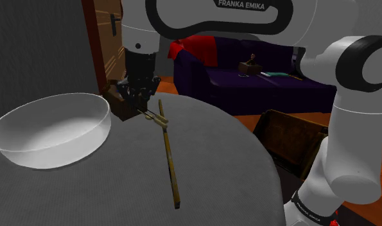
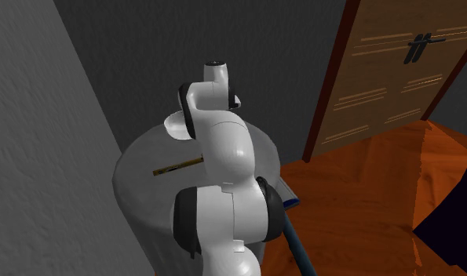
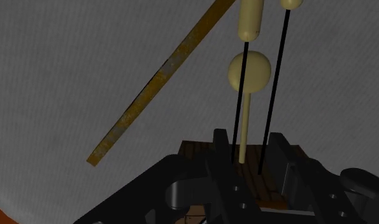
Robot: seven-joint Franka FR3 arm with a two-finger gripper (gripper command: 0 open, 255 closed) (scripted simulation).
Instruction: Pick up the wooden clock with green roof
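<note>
In the shoulder view the claw (image 1: pixel 140 99) hangs low at the far edge of the round bench (image 1: pixel 215 173), right at the brown wooden clock (image 1: pixel 121 108). The clock sits at that edge, just beside the white bowl (image 1: pixel 67 151). A long stick (image 1: pixel 169 154) lies across the middle of the bench, one end near the clock.

In the second exterior view the arm (image 2: pixel 224 149) reaches over the bench and blocks the clock's edge, so this view is no guide for the grasp.

In the wrist view the fingers (image 3: pixel 221 156) stand spread, with the clock's wooden body lying under and between them and reaching out past both. I judge nothing is pinched yet. Two thin black rods (image 3: pixel 276 89) and cream weights (image 3: pixel 250 70) run out from the clock, away from the claw.

To do this step well, the fingers should settle onto a part of the body narrow enough for their span. They should close on solid wood, not on the rods. The lift should go straight up, since the weights may swing or drag and the bowl and stick are close.
</note>
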